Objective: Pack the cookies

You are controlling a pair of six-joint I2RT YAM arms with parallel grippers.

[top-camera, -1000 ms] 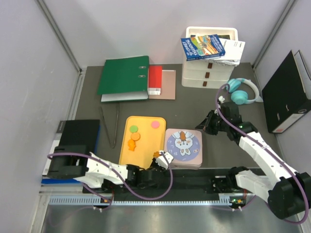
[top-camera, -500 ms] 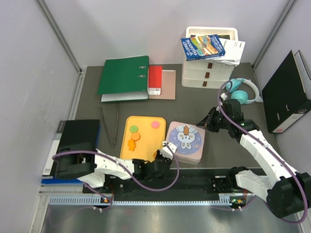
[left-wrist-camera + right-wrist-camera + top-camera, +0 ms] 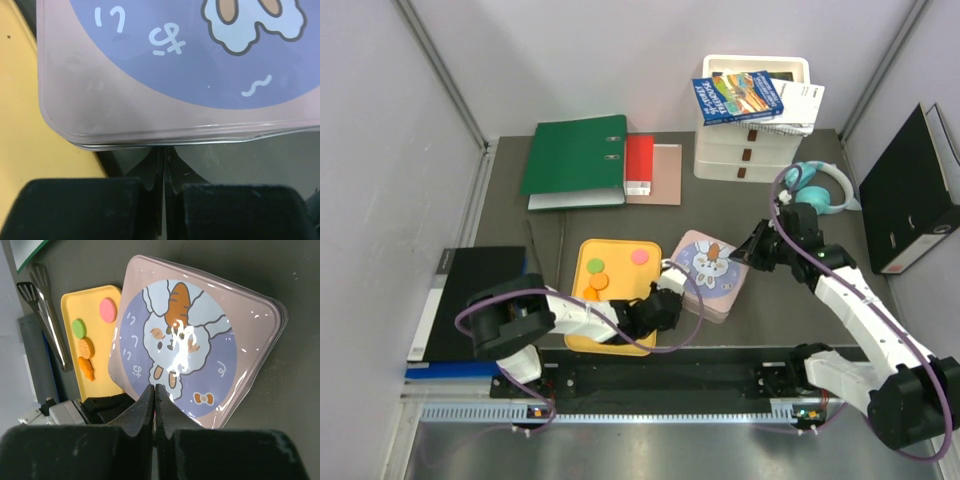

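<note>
Four cookies lie on the yellow tray: a green one, an orange round one, an orange fish-shaped one and a pink one. They also show in the right wrist view: pink, green, orange round, orange fish. A pink tin with a bunny lid lies closed and skewed beside the tray. My left gripper is shut, with its tips at the tin's near-left edge. My right gripper is shut, with its tips over the tin's lid.
Metal tongs lie left of the tray. A green binder, a red box, white drawers with books and teal headphones stand at the back. Black binders sit at the left and the right.
My left arm has reached forward along the tray's right side, and the tin has slid away from me and turned. My right gripper has shifted slightly at the tin's far right.
</note>
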